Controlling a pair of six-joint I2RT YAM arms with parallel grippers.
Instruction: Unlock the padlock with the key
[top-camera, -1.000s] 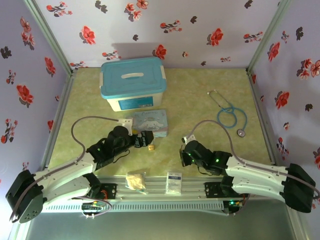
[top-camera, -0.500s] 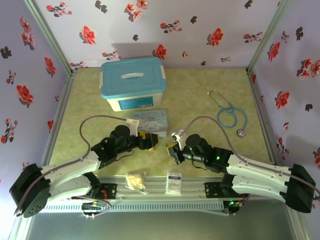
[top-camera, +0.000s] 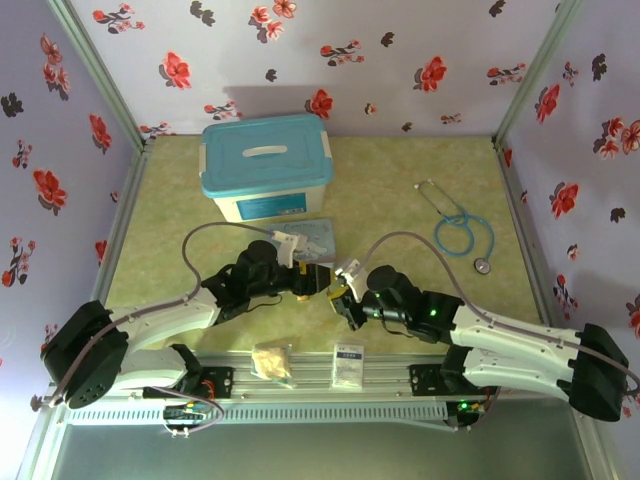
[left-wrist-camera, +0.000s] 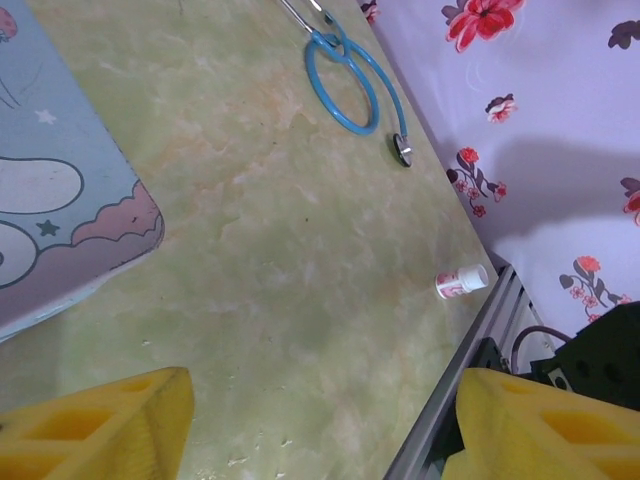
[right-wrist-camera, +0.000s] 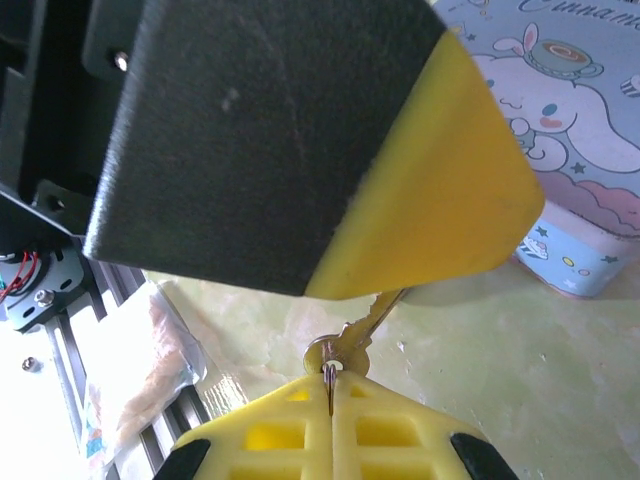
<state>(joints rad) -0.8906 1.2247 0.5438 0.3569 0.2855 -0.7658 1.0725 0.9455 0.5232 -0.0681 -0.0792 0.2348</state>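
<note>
The left arm (top-camera: 160, 325) stretches low from 7 o'clock toward the middle of the green marbled bench (left-wrist-camera: 300, 260). The left tool (top-camera: 312, 280) has its yellow fingers (left-wrist-camera: 90, 425) spread wide with nothing between, likely ready to steady the small brass padlock, which lies on the bench just beneath them. The right arm (top-camera: 500, 335) reaches in from 5 o'clock, nose to nose with it. The right tool (right-wrist-camera: 330, 385) is pinched on the tiny slim metal key (right-wrist-camera: 365, 318), blade aimed at 1 o'clock.

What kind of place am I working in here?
Most likely a staged tabletop booth, not a real room: flower-print panels box in a green table, an aluminium rail runs along its near edge, and unrelated props, a stethoscope and a storage box, lie about.
</note>
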